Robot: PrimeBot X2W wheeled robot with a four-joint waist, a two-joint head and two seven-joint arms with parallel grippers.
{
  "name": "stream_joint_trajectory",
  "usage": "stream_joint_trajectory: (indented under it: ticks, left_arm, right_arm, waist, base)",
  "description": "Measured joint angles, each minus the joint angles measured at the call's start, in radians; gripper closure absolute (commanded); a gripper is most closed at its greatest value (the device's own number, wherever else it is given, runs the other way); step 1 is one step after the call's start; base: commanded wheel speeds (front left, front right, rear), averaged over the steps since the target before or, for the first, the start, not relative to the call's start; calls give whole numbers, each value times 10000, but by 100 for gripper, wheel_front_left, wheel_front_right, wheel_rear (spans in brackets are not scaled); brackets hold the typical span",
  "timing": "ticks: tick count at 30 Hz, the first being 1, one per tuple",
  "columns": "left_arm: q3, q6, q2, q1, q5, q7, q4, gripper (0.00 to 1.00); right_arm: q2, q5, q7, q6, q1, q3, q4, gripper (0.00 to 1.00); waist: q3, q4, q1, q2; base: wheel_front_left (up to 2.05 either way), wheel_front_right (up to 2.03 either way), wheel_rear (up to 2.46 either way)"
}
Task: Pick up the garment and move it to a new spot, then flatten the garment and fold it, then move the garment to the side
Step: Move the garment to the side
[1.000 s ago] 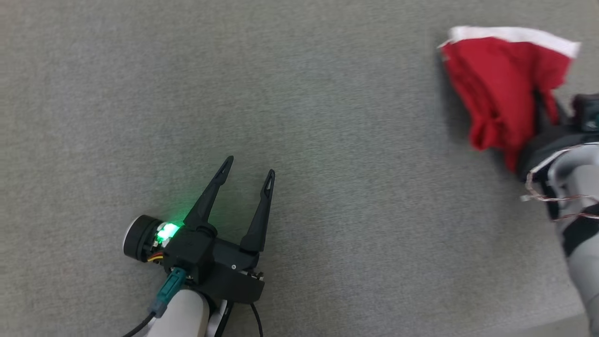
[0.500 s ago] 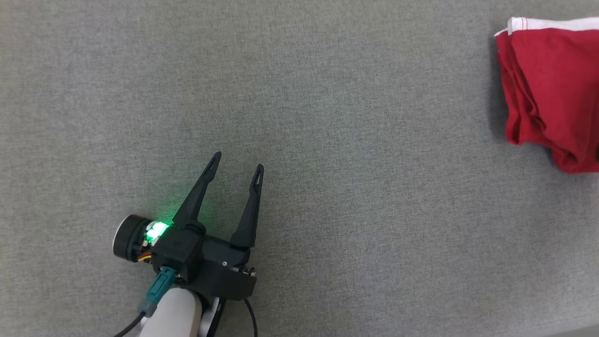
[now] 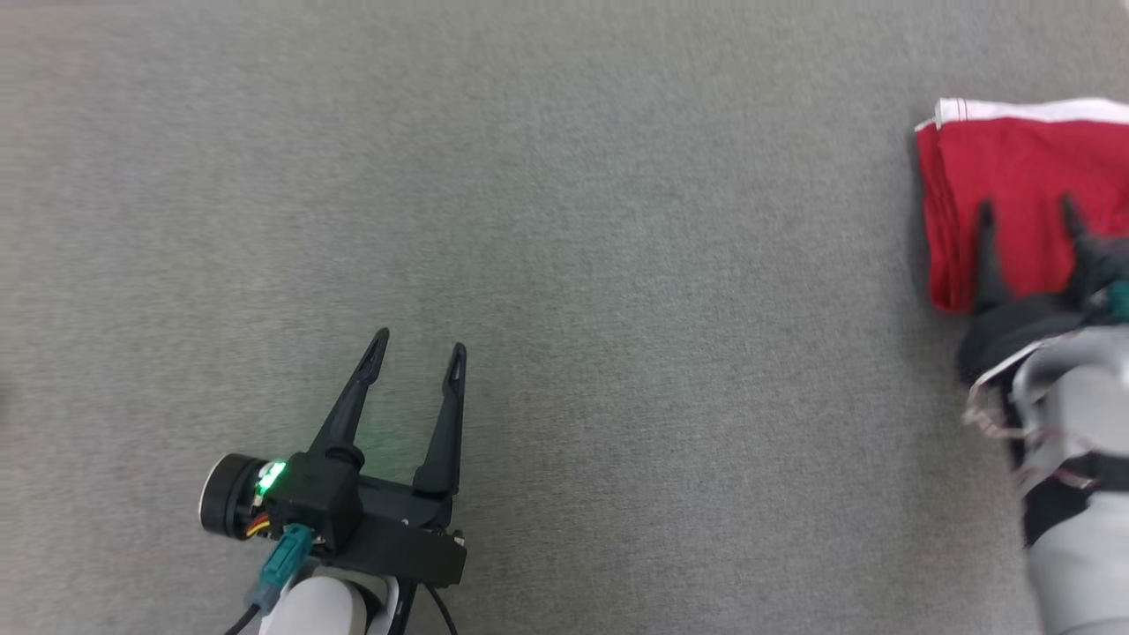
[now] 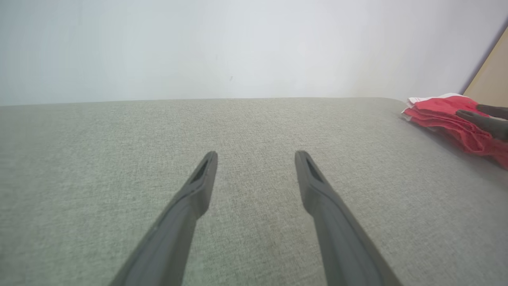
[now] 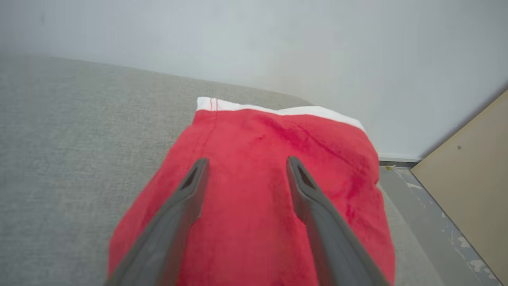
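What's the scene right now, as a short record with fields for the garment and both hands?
garment: folded red cloth garment with white band, lying at the right edge of the grey fabric surface
left hand: open, over bare surface, far from the garment
right hand: open, fingers spread over the garment, not gripping it

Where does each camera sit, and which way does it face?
Head view: on the head, looking down at the grey surface; left hand lower left, right hand over red garment.
Left wrist view: on left wrist, facing across the surface to a wall; own open fingers.
Right wrist view: on right wrist, facing the garment; own fingers.
Head and left wrist views share the right hand.
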Motion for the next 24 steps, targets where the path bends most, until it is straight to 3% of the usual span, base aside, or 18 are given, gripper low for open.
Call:
stream_joint_trajectory:
  ticks: [10,16,24]
  left_arm:
    - [608,299,0,976,-395,2,59,0]
    - [1275,481,6,1745,-537,2,257,0]
    - [2046,527,10,2564,-533,2,554,0]
  right_arm:
    - [1149,1304,0,0,2099,734,-1047,0]
    - [1547,1900,0,0,3522,1801,-1879,0]
    - [1883,2571,2,0,5267,2103,-3149,0]
  waist:
    - [-1164,394,-1,0]
    - [-2080,567,-2,-1]
    - [-3268,812,-3,-2]
  base:
    - [0,0,0]
    - [0,0,0]
    - [0,0,0]
